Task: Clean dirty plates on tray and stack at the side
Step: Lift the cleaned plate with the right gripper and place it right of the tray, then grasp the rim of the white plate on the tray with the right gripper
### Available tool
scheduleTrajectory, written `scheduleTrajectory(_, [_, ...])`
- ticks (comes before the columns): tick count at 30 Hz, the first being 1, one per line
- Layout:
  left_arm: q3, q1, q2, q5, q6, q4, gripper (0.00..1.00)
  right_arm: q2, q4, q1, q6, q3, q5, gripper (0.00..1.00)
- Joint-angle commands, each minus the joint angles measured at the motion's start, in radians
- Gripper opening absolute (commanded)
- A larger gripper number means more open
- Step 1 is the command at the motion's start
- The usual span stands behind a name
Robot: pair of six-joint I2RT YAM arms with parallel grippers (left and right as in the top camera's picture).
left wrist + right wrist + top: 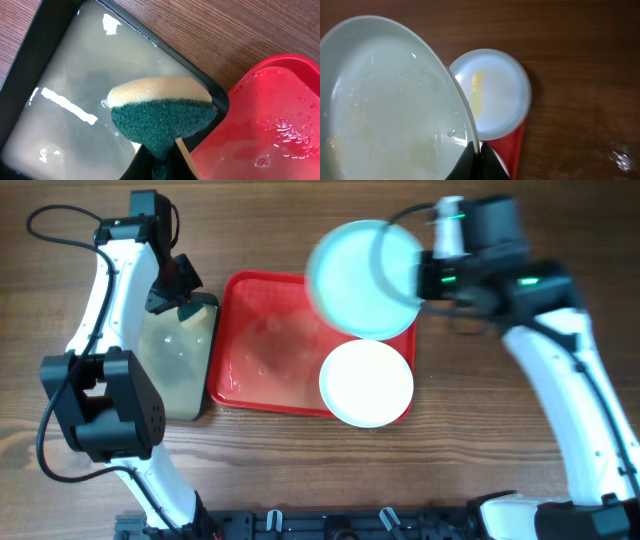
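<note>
My right gripper point(425, 280) is shut on the rim of a pale aqua plate point(362, 278) and holds it raised and tilted over the red tray's point(262, 345) far right corner. In the right wrist view the held plate point(385, 105) fills the left, wet, with the jaws point(480, 152) pinching its edge. A second white plate point(366, 382) lies at the tray's near right corner; a third, at the far right corner, shows a yellow smear in the right wrist view point(495, 95). My left gripper point(162, 160) is shut on a yellow and green sponge point(160, 112) over the black tray. All three plates are in view.
A narrow black tray point(180, 360) of cloudy water stands left of the red tray; it also fills the left wrist view point(30, 55). The red tray's floor point(280, 120) is wet. Bare wood table lies right of the tray point(480, 410).
</note>
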State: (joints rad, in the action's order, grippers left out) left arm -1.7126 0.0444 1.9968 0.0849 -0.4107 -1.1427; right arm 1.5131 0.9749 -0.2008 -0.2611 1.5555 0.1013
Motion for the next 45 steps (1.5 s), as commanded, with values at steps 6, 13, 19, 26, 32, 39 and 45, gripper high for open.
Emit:
scheduleTrajectory(6, [-0.013, -0.002, -0.026, 0.009, -0.02, -0.003, 0.04, -0.016, -0.015, 0.504, 0.022, -0.226, 0.158, 0.04])
scheduleTrajectory(13, [-0.013, -0.002, -0.026, 0.009, -0.02, -0.003, 0.04, -0.014, -0.23, 0.586, -0.069, -0.505, 0.037, 0.04])
scheduleTrajectory(19, [-0.013, -0.002, -0.026, 0.009, -0.02, -0.003, 0.04, -0.004, -0.402, 0.614, -0.133, -0.634, -0.08, 0.04])
scheduleTrajectory(26, [-0.013, -0.002, -0.026, 0.009, -0.02, -0.004, 0.04, 0.104, -0.425, 0.615, -0.13, -0.634, -0.108, 0.4])
scheduleTrajectory(32, [-0.013, -0.002, -0.026, 0.009, -0.02, -0.002, 0.04, 0.091, -0.328, 0.552, 0.11, -0.463, 0.328, 0.57])
scheduleTrajectory(39, [-0.013, -0.002, -0.026, -0.01, -0.02, -0.002, 0.04, 0.14, -0.338, 0.232, 0.174, -0.432, 0.248, 0.57])
scheduleTrajectory(45, [-0.013, -0.001, -0.026, -0.009, -0.02, -0.002, 0.04, 0.283, -0.351, 0.135, 0.153, -0.432, 0.175, 0.51])
